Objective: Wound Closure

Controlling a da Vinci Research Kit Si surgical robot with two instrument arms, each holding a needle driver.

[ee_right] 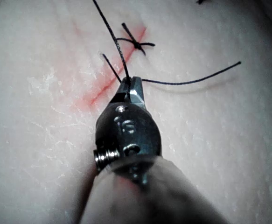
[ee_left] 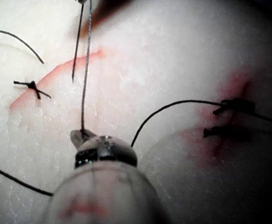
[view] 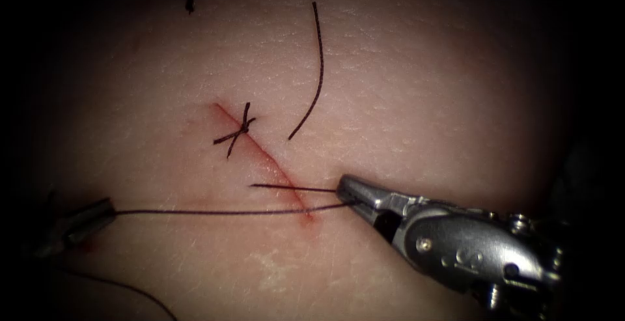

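The thread point(view: 221, 213) runs taut across the lower end of the cut point(view: 273, 165), stretched between the 2 tools, so by the look of it a second stitch is being tied below the 1 finished knot point(view: 243, 127); that is a judgement from the layout, not something shown. The left tool point(view: 78, 222) sits well to the left of the cut with its jaws clamped on the thread, its shaft reaching in from the left edge and lying low over the tissue point(view: 423, 86). The right tool point(view: 351, 194) comes in from the lower right, tip just right of the cut, jaws closed together on the thread where a short free tail point(view: 286, 187) also reaches it. Neither tool holds a needle. A loose cut piece of thread point(view: 312, 73) lies on the tissue above, right of the cut. Any further pull would call for even, opposed tension so the thread seats across the cut without tearing its edges.
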